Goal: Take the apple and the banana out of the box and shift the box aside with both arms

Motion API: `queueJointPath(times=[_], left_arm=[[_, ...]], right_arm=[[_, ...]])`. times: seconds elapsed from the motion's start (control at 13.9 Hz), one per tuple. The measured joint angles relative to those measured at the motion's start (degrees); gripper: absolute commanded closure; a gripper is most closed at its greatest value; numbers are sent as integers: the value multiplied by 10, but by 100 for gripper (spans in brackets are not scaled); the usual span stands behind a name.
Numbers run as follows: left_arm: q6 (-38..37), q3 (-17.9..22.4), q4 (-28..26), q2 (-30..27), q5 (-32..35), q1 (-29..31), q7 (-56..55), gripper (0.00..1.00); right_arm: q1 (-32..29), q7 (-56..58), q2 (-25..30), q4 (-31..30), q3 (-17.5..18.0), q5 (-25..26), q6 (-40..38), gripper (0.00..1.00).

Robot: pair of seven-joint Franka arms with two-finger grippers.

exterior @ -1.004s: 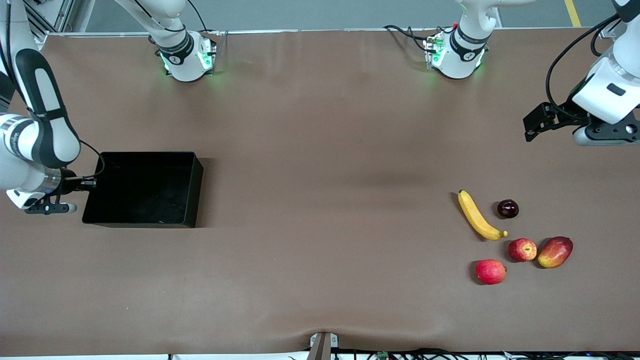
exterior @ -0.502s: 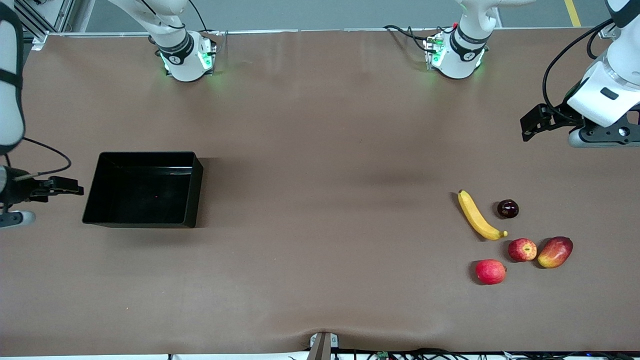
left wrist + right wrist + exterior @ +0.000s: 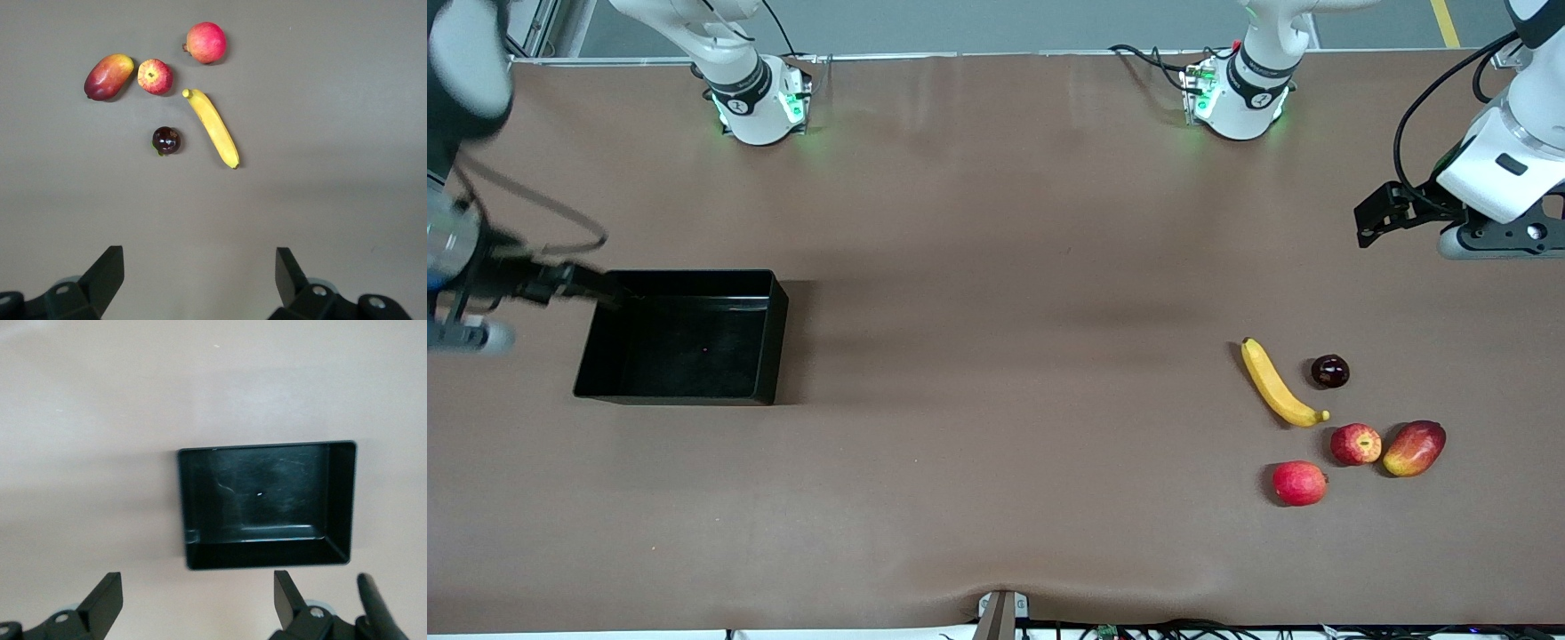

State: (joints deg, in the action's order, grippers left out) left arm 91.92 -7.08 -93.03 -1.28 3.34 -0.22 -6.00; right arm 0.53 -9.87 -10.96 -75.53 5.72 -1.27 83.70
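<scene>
The black box (image 3: 685, 351) stands open and empty toward the right arm's end of the table. My right gripper (image 3: 600, 291) is open and empty, up in the air over the box's corner; its wrist view shows the box (image 3: 267, 555) ahead of the gripper (image 3: 199, 597). The banana (image 3: 1279, 384) and the streaked apple (image 3: 1355, 444) lie toward the left arm's end. My left gripper (image 3: 1374, 218) is open and empty, high over bare table. Its wrist view shows the banana (image 3: 212, 127) and the apple (image 3: 155, 76) well ahead of the gripper (image 3: 200, 273).
A plain red round fruit (image 3: 1299, 483), a mango (image 3: 1414, 448) and a small dark fruit (image 3: 1329, 371) lie close around the apple and banana. They also show in the left wrist view: red fruit (image 3: 206, 42), mango (image 3: 108, 76), dark fruit (image 3: 166, 140).
My right gripper has risen from beside the box's end wall and swung over the box's corner. The left gripper has barely shifted. The box and fruits have not moved.
</scene>
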Motion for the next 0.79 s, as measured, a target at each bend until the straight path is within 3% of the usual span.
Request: queueJointPath(times=[0.29, 0.57, 0.79], left_arm=[[-7, 4, 0, -4, -7, 6, 0, 0], [-21, 3, 0, -6, -22, 6, 0, 0], [-21, 1, 0, -7, -25, 5, 0, 0]], right_arm=[[10, -12, 65, -13, -6, 0, -73, 0], [4, 30, 105, -121, -13, 0, -15, 0], [3, 68, 124, -146, -15, 0, -27, 0]])
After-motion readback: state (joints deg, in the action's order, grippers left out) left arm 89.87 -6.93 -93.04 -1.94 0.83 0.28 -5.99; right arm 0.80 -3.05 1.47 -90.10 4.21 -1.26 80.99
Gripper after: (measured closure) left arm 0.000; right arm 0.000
